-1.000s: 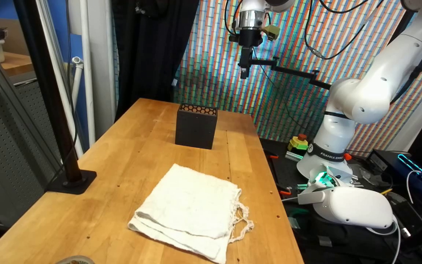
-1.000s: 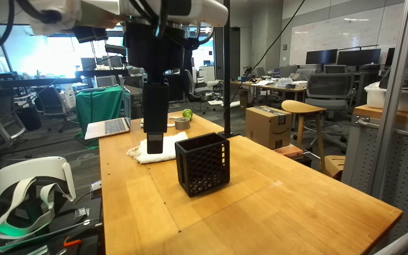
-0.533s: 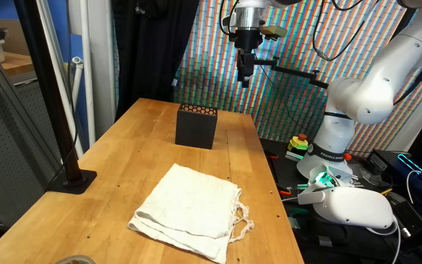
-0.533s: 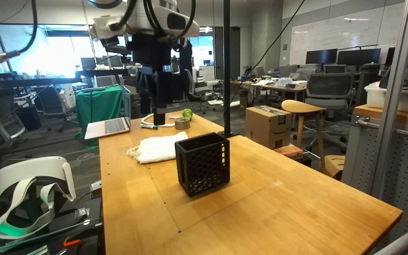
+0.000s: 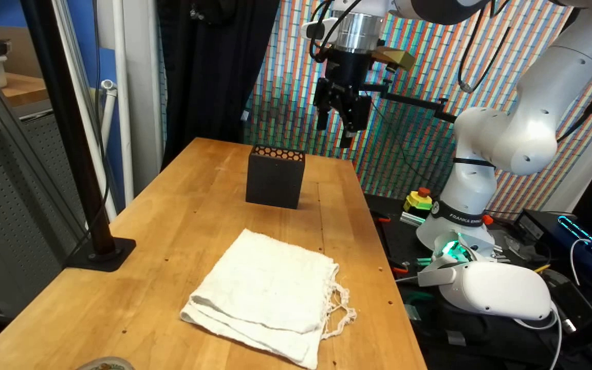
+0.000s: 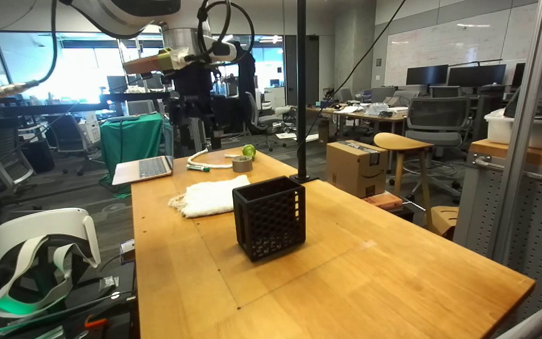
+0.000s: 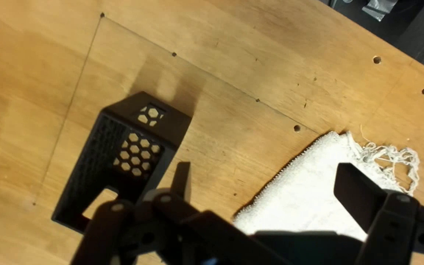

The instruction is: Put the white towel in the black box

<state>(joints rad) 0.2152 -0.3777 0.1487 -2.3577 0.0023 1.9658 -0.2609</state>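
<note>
In an exterior view, the Franka arm [image 5: 514, 134] is standing to the right of the wooden table [image 5: 142, 313], its upper links running out past the frame's top and its wrist [image 5: 360, 32] hanging down into frame. The gripper [image 5: 334, 134] is pointing downward above the tabletop, leaning slightly. The black box [image 5: 275, 177] is standing upright toward the far end; the white towel [image 5: 267, 285] is lying folded on the wood nearer the camera, frayed edge facing right.

In an exterior view, a tape roll [image 6: 242, 164] and a green marker [image 6: 198, 167] are resting beyond the towel. The gripper is hanging at upper left; against the dark background its opening is proving hard to judge. The box is showing its open top and is partly hiding the towel.

In the wrist view, the camera is looking down on box and towel. The fingers [image 7: 359, 195] are showing along the bottom edge, jaws standing wide apart, released. One is appearing just beside the box, the other across the towel, which is lying on the table outside the box.
</note>
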